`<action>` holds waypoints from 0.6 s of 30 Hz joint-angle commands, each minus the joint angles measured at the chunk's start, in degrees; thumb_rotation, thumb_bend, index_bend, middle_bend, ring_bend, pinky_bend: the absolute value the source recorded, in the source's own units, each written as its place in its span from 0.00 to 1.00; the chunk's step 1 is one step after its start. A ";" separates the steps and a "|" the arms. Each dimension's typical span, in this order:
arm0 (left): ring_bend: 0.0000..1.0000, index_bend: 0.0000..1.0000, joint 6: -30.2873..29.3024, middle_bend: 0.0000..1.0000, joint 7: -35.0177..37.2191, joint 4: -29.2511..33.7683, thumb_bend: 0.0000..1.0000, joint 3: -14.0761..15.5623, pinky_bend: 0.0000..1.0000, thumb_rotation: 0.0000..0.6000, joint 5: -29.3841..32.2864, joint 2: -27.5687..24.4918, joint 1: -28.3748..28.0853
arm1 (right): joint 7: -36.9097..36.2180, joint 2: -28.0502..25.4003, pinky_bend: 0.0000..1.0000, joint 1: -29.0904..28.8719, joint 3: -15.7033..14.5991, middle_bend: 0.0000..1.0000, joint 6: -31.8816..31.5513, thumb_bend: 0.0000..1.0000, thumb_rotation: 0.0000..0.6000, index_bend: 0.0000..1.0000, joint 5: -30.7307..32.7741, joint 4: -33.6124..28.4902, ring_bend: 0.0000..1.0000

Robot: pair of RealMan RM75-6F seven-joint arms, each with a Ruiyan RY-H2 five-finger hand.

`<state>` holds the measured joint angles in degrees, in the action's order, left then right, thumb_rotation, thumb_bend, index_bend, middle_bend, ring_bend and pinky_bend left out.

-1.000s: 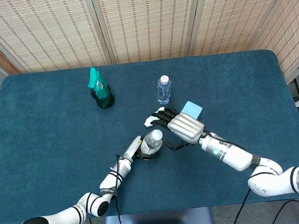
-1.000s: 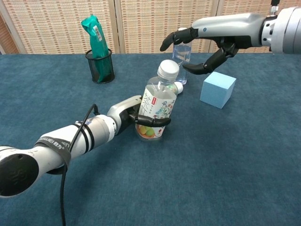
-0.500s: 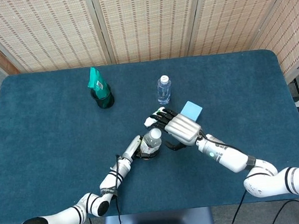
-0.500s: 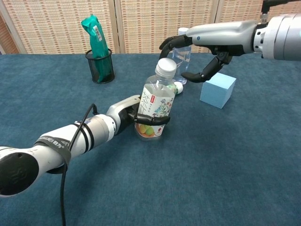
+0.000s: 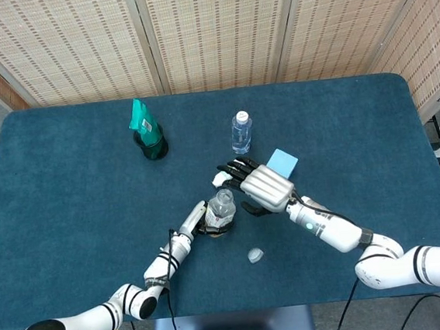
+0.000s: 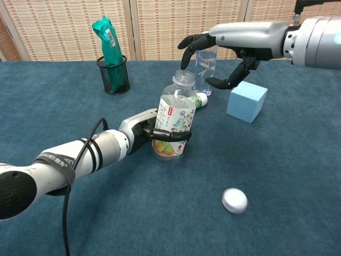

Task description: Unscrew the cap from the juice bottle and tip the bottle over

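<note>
Your left hand grips the uncapped juice bottle upright mid-table; your right hand hovers above it, fingers spread, empty. The cap lies nearer, right.

You can make out no readable wording here. The juice bottle carries a printed label with a red mark and fruit pictures, its lettering too small to read. The green packet shows a white sticker, likewise illegible in both views.
</note>
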<state>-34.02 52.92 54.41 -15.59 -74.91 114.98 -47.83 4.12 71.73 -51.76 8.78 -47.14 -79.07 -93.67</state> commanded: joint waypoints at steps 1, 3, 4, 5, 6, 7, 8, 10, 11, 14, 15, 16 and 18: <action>0.55 0.77 -0.53 0.87 -0.83 -1.27 0.98 0.19 0.32 1.00 -0.20 0.28 -0.11 | 0.30 0.04 0.00 0.62 0.05 0.00 -0.97 0.45 0.94 0.21 0.10 0.21 0.00; 0.54 0.76 -1.42 0.87 -1.62 -2.27 0.97 0.13 0.31 1.00 -0.21 0.52 -0.02 | 0.52 -0.08 0.00 1.07 0.24 0.00 -1.77 0.45 0.94 0.18 0.46 0.18 0.00; 0.54 0.76 -2.37 0.87 -2.26 -2.90 0.97 -0.03 0.31 1.00 -0.14 0.75 0.15 | 0.58 -0.26 0.00 1.39 0.32 0.00 -2.24 0.44 0.94 0.16 0.64 0.13 0.00; 0.53 0.76 -3.29 0.86 -2.92 -3.37 0.96 -0.13 0.30 1.00 -0.15 0.94 0.30 | 0.59 -0.46 0.00 1.63 0.37 0.00 -2.52 0.44 0.94 0.14 0.83 0.06 0.00; 0.52 0.76 -4.38 0.86 -3.89 -3.89 0.96 -0.11 0.29 1.00 -0.35 1.11 0.42 | 0.63 -0.69 0.00 1.86 0.40 0.00 -2.75 0.44 0.94 0.13 1.03 -0.02 0.00; 0.52 0.75 -6.11 0.86 -5.58 -4.63 0.95 0.07 0.28 1.00 -0.87 1.30 0.56 | 0.63 -1.03 0.00 2.14 0.42 0.00 -2.99 0.43 0.94 0.12 1.24 -0.12 0.00; 0.51 0.75 -7.51 0.85 -6.76 -5.01 0.95 0.17 0.28 1.00 -1.22 1.43 0.76 | 0.59 -1.29 0.00 2.36 0.43 0.00 -3.17 0.43 0.94 0.11 1.36 -0.17 0.00; 0.49 0.74 -10.69 0.84 -8.71 -4.82 0.94 0.25 0.26 1.00 -1.87 1.31 1.45 | 0.53 -1.82 0.00 2.84 0.36 0.00 -3.53 0.43 0.94 0.09 1.47 -0.22 0.00; 0.48 0.74 -12.11 0.83 -9.62 -4.70 0.94 0.28 0.25 1.00 -2.13 1.24 1.76 | 0.41 -2.04 0.00 3.01 0.33 0.00 -3.64 0.43 0.94 0.09 1.50 -0.26 0.00; 0.47 0.73 -16.89 0.82 -15.34 -5.01 0.94 0.67 0.24 1.00 -3.13 1.01 2.64 | -0.23 -2.63 0.00 3.53 0.26 0.00 -3.85 0.43 0.94 0.08 1.50 -0.41 0.00; 0.46 0.73 -18.31 0.82 -17.96 -5.19 0.94 0.84 0.23 1.00 -3.44 0.86 2.84 | -0.44 -2.83 0.00 3.67 0.22 0.00 -3.88 0.43 0.94 0.08 1.47 -0.51 0.00; 0.46 0.73 -20.32 0.82 -21.66 -5.27 0.94 1.11 0.23 1.00 -3.76 0.61 3.30 | -0.64 -3.12 0.00 3.86 0.16 0.00 -3.94 0.43 0.94 0.08 1.38 -0.61 0.00; 0.46 0.72 -23.38 0.82 -27.76 -5.21 0.94 1.37 0.23 1.00 -4.17 0.05 3.98 | -0.82 -3.54 0.00 4.13 0.03 0.00 -4.02 0.43 0.94 0.08 1.21 -0.72 0.00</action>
<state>-51.70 34.31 49.57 -14.90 -77.77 115.78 -45.34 3.37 68.28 -47.72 8.88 -51.12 -77.79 -94.34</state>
